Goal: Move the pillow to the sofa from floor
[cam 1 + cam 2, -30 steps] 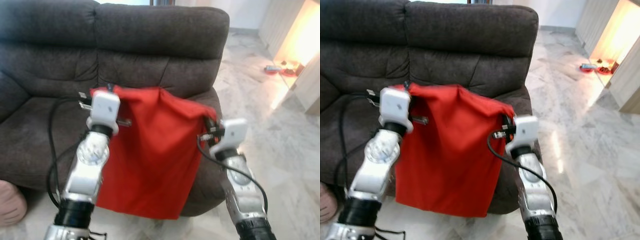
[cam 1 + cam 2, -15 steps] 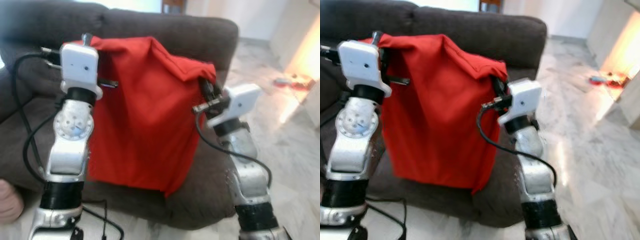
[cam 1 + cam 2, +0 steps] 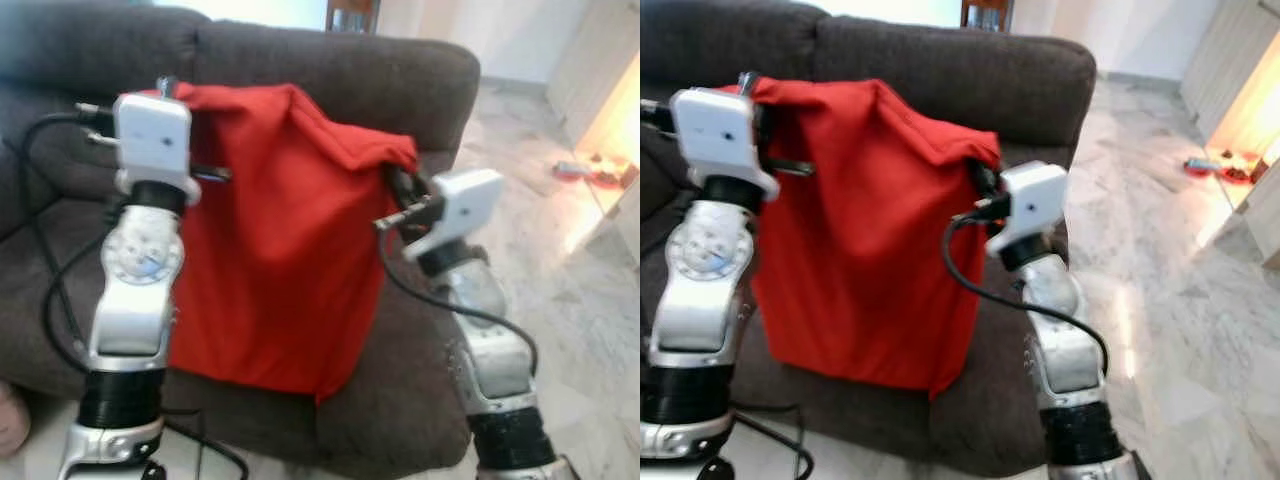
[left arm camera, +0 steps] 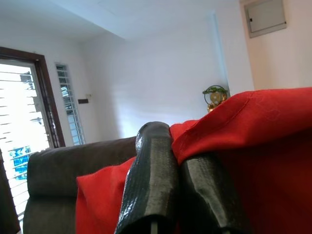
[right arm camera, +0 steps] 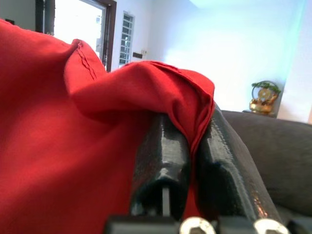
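Note:
A red pillow [image 3: 275, 240] hangs upright between my two arms, in front of the dark brown sofa [image 3: 400, 70]. My left gripper [image 3: 172, 92] is shut on its top left corner, and my right gripper [image 3: 400, 182] is shut on its top right corner. In the left wrist view the black fingers [image 4: 156, 180] pinch the red cloth [image 4: 253, 146]. The right wrist view shows both fingers [image 5: 163, 161] clamped on a red fold [image 5: 146, 92]. The pillow's lower edge hangs over the sofa seat [image 3: 400, 400].
A pale marble floor [image 3: 580, 290] stretches to the right of the sofa. Small objects [image 3: 590, 170] lie on the floor by a lit doorway at the far right. A pinkish thing [image 3: 10, 420] sits at the lower left edge.
The pillow has been lifted from low in front of the sofa to seat height. The camera has shifted closer to the sofa.

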Robot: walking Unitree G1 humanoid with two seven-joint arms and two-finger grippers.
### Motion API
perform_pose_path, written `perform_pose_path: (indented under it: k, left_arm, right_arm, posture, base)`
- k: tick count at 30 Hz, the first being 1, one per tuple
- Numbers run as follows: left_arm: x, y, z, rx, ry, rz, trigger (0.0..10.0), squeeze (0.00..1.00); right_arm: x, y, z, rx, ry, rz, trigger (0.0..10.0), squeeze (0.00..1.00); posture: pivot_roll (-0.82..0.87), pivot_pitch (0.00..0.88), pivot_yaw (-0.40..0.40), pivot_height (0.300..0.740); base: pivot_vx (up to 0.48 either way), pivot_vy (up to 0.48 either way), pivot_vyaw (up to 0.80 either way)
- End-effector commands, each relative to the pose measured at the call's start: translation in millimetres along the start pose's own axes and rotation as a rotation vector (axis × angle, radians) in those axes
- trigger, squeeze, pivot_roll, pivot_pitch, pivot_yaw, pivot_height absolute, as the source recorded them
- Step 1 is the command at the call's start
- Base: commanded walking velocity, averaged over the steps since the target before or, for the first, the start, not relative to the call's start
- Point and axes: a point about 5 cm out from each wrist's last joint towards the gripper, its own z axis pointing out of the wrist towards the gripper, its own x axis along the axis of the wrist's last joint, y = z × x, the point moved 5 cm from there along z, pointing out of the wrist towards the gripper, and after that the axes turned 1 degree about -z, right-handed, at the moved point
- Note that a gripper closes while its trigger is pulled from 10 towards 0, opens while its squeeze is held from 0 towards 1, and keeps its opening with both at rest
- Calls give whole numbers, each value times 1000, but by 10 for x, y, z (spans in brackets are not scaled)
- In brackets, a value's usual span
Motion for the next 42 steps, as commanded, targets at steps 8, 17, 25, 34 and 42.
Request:
perform_pose_path:
  k: [8,17,25,34,42]
  left_arm:
    - [6,462,-70,-237,-6,19,10000,0]
    - [-191,980,-358,-548,-55,154,10000,0]
    - [-396,1117,-528,-678,-100,280,10000,0]
    - [-431,1119,-555,-683,-108,316,10000,0]
    - [-447,541,-387,-300,-154,202,10000,0]
  right_arm:
    - [59,13,-2,26,4,-19,10000,0]
    - [-134,-211,-107,205,-110,-70,10000,0]
    - [-288,-242,-215,263,-192,-72,10000,0]
    - [-265,-354,-243,334,-195,-60,10000,0]
    - [-144,-341,-191,303,-146,-46,10000,0]
  posture:
    - [148,0,-62,740]
    - [143,0,-65,740]
    - [140,0,-68,740]
    - [138,0,-73,740]
    - [132,0,-81,740]
  base:
    - [0,0,0]
    - [0,0,0]
    - [0,0,0]
    - [0,0,0]
    - [0,0,0]
